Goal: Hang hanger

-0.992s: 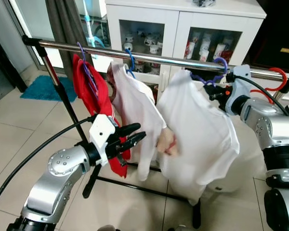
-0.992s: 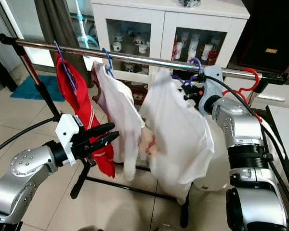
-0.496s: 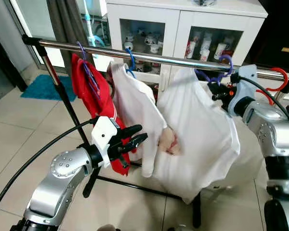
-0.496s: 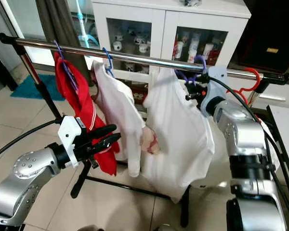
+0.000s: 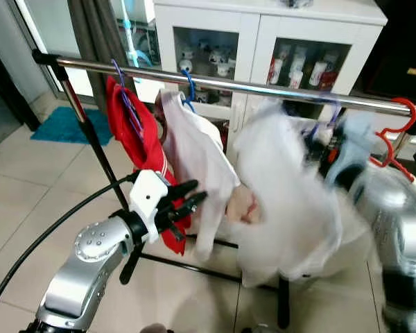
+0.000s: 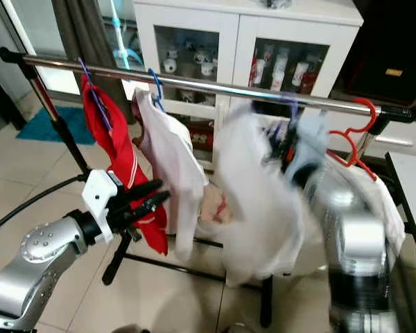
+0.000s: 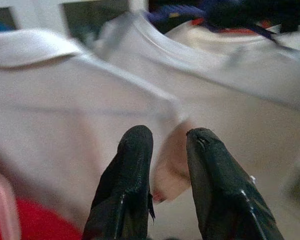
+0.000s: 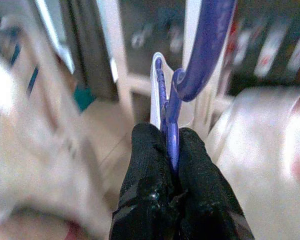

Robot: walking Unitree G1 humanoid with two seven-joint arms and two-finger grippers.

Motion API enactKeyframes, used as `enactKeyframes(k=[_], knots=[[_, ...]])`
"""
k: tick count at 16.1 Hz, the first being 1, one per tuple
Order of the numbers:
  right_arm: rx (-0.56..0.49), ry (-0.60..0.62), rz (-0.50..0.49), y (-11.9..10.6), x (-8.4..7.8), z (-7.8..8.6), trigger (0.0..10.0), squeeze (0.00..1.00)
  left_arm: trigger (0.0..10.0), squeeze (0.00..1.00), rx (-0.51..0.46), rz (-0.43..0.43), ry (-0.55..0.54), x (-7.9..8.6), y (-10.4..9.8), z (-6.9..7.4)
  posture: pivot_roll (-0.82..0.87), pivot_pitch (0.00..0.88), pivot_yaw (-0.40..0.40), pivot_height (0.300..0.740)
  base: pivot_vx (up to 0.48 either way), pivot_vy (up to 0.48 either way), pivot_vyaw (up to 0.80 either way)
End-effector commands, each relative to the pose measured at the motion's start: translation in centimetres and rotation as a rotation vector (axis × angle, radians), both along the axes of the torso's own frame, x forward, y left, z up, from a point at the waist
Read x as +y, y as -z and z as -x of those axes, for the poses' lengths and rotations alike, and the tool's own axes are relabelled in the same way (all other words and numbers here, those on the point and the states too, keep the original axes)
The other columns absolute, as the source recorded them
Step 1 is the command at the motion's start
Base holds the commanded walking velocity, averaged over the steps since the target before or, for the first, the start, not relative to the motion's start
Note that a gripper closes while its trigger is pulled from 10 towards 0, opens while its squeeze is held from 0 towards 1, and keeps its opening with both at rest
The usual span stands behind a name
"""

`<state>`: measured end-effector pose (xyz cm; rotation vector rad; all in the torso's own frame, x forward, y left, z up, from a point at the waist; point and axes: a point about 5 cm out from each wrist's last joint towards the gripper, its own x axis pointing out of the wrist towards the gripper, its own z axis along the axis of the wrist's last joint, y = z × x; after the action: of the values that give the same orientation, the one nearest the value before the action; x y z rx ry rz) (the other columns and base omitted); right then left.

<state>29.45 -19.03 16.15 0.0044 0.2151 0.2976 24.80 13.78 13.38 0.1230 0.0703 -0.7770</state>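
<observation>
The right gripper (image 8: 169, 150) has its two black fingers pinched tight on the neck of a purple plastic hanger (image 8: 200, 55), right where the stem runs down from the hook. From the wrist camera the stem sticks straight out between the fingertips and the hook curls over past them, open side facing away from the stem. In the head views that whole arm is a blur, sitting just under the chrome clothes rail (image 5: 215, 83) at its right end, with a white shirt (image 5: 291, 201) hanging off the hanger and smeared too. Can't tell if the hook is actually over the rail.

The left gripper (image 5: 184, 201) is lower down, in front of the rack, fingers slightly apart and holding nothing, pointed at the shirts. On the rail to the left are a red garment (image 5: 135, 139) and another white shirt (image 5: 194, 159), with a red hanger (image 5: 399, 121) at the far right end.
</observation>
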Motion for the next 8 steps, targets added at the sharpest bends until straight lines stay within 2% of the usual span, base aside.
enactKeyframes(k=[1,4,5,6,8], knots=[[-0.015,0.0,0.011,0.0,0.5,0.8,0.0,0.0,10.0,0.0,-0.003,-0.027,-0.06,0.7,0.3,-0.2,-0.02,0.055,0.013,0.74,0.0,0.0,0.0],[0.034,0.08,-0.078,2.4,2.1,3.1,0.0,0.0,10.0,0.0,0.001,-0.041,-0.127,1.2,1.0,0.0,-0.03,0.059,0.016,0.74,0.0,0.0,0.0],[0.039,0.105,-0.082,3.1,2.7,3.9,2.6,0.0,10.0,0.0,0.021,-0.032,-0.153,1.5,1.3,0.0,-0.03,0.064,0.02,0.74,0.0,0.0,0.0],[0.045,0.129,-0.078,3.8,3.4,4.6,10.0,0.0,10.0,0.0,0.037,-0.031,-0.168,1.5,1.7,0.1,-0.03,0.066,0.022,0.74,0.0,0.0,0.0],[0.064,0.166,-0.105,4.9,4.1,5.5,10.0,0.0,10.0,0.0,0.038,-0.035,-0.176,1.4,1.9,0.3,-0.03,0.067,0.02,0.74,0.0,0.0,0.0]])
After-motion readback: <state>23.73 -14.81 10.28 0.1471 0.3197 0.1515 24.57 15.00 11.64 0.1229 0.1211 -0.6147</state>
